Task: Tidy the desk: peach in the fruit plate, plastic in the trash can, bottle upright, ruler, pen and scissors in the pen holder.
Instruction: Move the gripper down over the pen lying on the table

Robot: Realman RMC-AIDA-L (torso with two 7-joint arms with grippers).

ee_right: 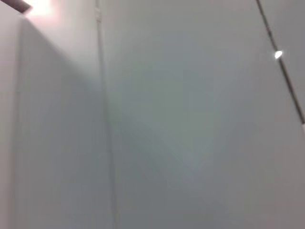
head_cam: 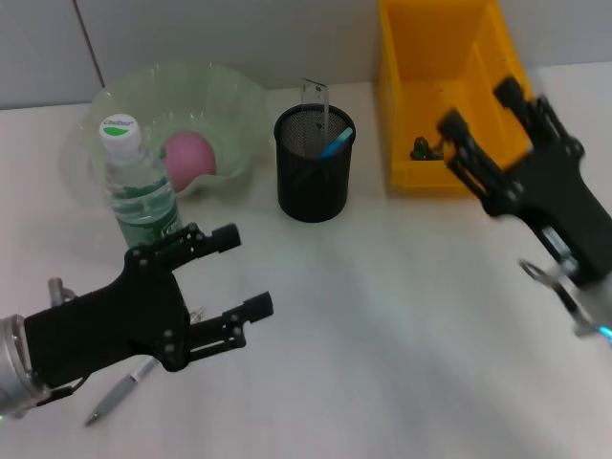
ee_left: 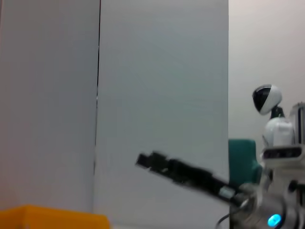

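Over on the near left, the left gripper (head_cam: 244, 273) hovered with its fingers spread wide and nothing between them, a pen (head_cam: 120, 392) lying on the table (head_cam: 382, 335) just beneath its arm and the bottle (head_cam: 139, 186) standing upright just beyond. Far left, the peach (head_cam: 188, 156) sat in the fruit plate (head_cam: 229, 105), with the pen holder (head_cam: 314, 164) to its right carrying a ruler (head_cam: 316, 100) and a blue-handled item. At far right, the right gripper (head_cam: 478, 124) hung open and empty above the yellow trash can (head_cam: 421, 57).

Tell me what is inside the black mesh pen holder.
The pen holder holds a clear ruler standing above the rim and a blue-handled item leaning at the rim. Their lower parts and the holder's bottom are hidden by the mesh wall.
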